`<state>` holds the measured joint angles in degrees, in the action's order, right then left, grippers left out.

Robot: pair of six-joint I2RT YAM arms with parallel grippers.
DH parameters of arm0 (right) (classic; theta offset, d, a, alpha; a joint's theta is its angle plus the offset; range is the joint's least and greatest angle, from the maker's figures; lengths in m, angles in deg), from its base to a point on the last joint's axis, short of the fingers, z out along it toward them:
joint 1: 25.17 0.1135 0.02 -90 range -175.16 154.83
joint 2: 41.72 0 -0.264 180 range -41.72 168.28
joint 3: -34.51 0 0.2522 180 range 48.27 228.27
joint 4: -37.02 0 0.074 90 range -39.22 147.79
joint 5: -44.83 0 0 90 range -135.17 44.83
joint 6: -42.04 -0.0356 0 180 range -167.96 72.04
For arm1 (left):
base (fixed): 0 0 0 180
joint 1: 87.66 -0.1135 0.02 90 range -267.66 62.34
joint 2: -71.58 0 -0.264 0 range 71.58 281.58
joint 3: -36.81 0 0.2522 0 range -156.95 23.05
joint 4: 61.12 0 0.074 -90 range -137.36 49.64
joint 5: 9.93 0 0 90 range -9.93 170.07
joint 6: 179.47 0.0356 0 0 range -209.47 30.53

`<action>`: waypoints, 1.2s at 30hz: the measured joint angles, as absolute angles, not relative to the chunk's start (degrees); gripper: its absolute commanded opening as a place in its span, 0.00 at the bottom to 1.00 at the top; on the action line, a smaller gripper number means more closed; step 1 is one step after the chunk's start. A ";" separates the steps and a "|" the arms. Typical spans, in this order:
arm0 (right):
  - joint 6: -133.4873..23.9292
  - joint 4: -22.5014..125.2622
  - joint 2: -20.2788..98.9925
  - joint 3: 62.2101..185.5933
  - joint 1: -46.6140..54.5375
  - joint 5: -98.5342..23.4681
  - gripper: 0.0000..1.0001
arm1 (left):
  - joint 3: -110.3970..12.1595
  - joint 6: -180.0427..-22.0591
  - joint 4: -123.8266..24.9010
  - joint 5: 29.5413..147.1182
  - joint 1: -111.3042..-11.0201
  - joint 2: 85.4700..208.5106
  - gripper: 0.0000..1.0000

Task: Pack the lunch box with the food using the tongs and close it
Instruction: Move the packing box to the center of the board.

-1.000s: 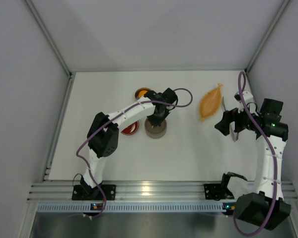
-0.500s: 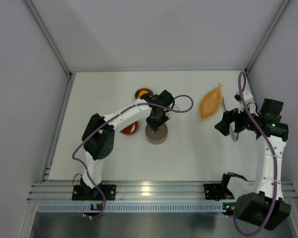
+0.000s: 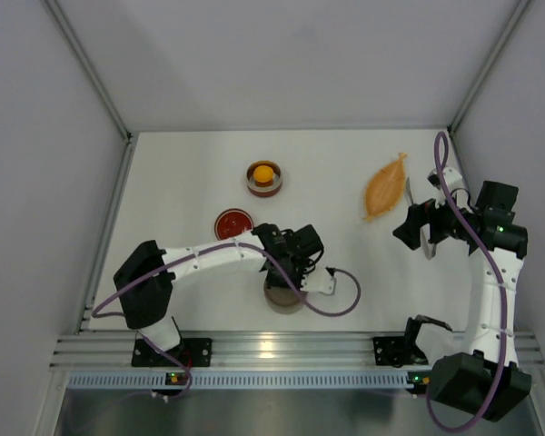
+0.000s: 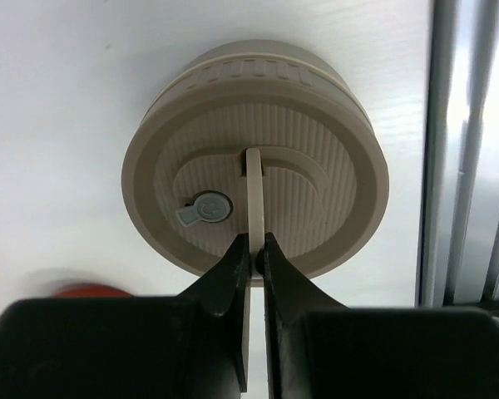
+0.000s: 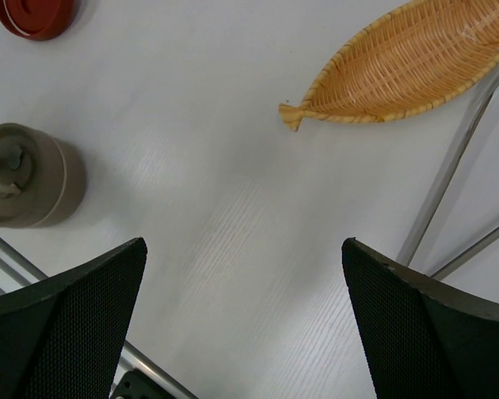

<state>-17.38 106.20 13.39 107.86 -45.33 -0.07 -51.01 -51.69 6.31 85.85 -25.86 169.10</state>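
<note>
Left arm (image 3: 213, 257) and right arm (image 3: 495, 300): white tubes, black joints, each trailing a purple cable (image 3: 357, 292). Left gripper (image 4: 251, 249) has smooth black wedge fingers (image 4: 220, 287); right gripper's (image 5: 243, 249) look finely meshed.

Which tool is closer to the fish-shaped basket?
Right. The right tool hangs open beside the basket; the left tool is far off, pinching the beige container's lid handle.

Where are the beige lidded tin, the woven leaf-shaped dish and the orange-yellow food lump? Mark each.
beige lidded tin (image 4: 328, 220): left wrist view, ribbed top of its lid.
woven leaf-shaped dish (image 5: 407, 62): right wrist view, middle of its woven floor.
orange-yellow food lump (image 3: 264, 173): top external view, centre of the lump.
</note>
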 measured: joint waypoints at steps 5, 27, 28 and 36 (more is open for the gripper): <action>-16.83 106.66 13.39 107.86 -45.74 -0.09 0.99 | -46.38 -41.44 7.27 86.72 -20.57 164.84 0.00; -15.91 108.54 12.27 107.86 -46.42 -0.05 0.99 | -33.61 -29.27 3.29 77.52 -9.51 153.73 0.01; -15.89 108.59 12.25 107.86 -46.42 -0.05 0.99 | -33.20 -29.22 3.01 77.04 -9.38 153.41 0.01; -15.91 108.72 12.27 107.86 -46.44 -0.03 0.99 | -31.25 -29.07 0.02 73.70 -10.23 152.29 0.01</action>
